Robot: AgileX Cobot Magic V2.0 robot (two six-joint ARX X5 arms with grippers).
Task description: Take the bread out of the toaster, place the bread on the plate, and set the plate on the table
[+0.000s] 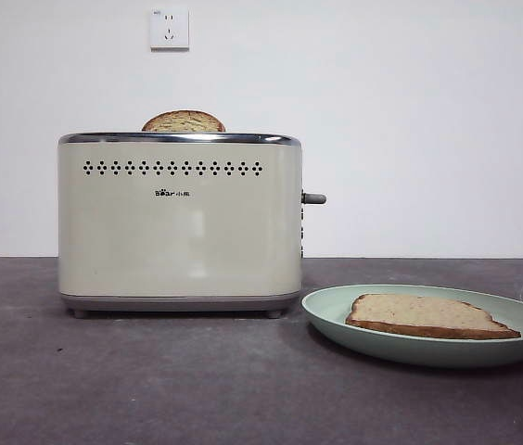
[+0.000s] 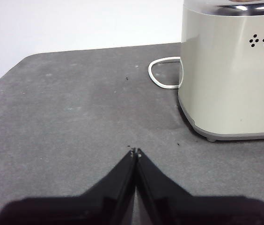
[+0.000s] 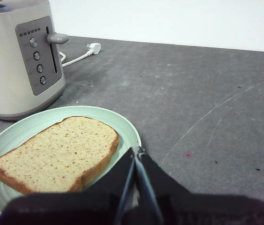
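One boxy cream toaster (image 1: 180,222) with a chrome top rim, one row of small dark vent-hole clusters and a grey side lever (image 1: 313,197) stands on the dark grey-brown matte table (image 1: 150,380). Two slices of bread are in sight. The domed brown top of one slice (image 1: 184,121) pokes up from the toaster's slot. The other, a thin tan wholemeal slice with a darker brown crust (image 1: 426,316), lies flat on the single wide, shallow pale mint-green plate (image 1: 336,306), which rests on the table just beside the toaster on its lever side. A white power cord (image 2: 162,75) loops on the table behind the toaster, its plug (image 3: 93,48) lying loose. One white wall socket (image 1: 169,28) sits high on the wall. Two grippers appear, both only in their wrist views: the left gripper (image 2: 135,152) hangs low over bare table near the toaster's end, its jaws pressed together and holding nothing; the right gripper (image 3: 137,151) sits at the plate's rim beside the flat slice, its jaws likewise pressed together on nothing.
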